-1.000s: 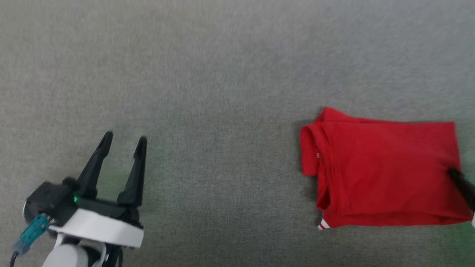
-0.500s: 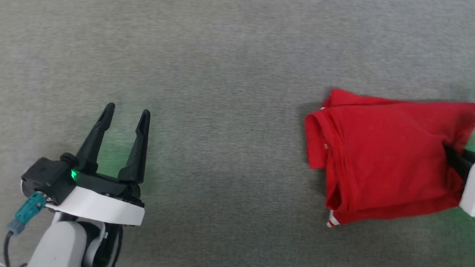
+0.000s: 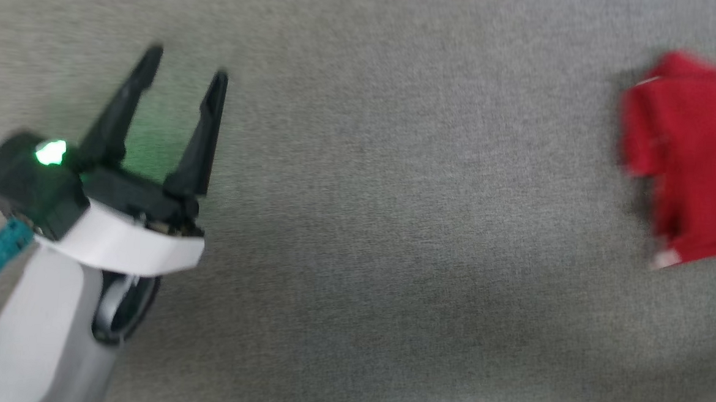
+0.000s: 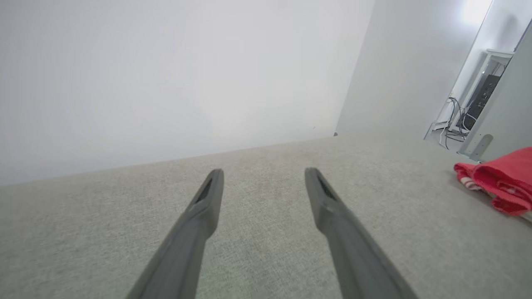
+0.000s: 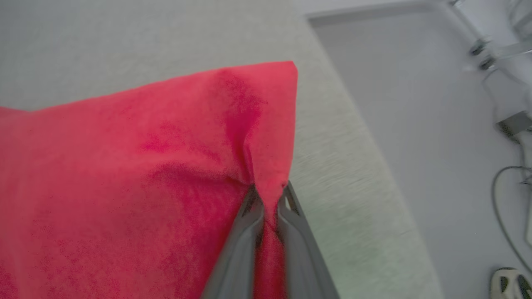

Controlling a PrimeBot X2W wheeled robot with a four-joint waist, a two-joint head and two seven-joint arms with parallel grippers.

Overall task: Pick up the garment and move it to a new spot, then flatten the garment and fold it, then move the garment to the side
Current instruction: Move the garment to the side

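Note:
The garment [image 3: 697,157], a folded red bundle with a bit of white trim at its lower corner, sits at the far right edge of the head view, blurred. In the right wrist view the red cloth [image 5: 137,178] is up close, and my right gripper [image 5: 269,193] is shut on a pinched fold near its corner. The left wrist view shows the garment [image 4: 505,180] low at the far right. My left gripper [image 3: 184,63] hovers open over the grey surface at the left, far from the garment, nothing between its fingers [image 4: 208,199].
The grey fabric-covered table [image 3: 393,227] spreads wide between the two arms. Its right edge [image 5: 365,137] runs close beside the garment's corner, with pale floor and cables [image 5: 507,174] beyond. A white wall [image 4: 166,83] stands behind the table.
My right gripper has shut on the garment's right edge, bunching the cloth. The head camera has swung left and down, so the garment now sits at the picture's right edge and the left gripper looks larger.

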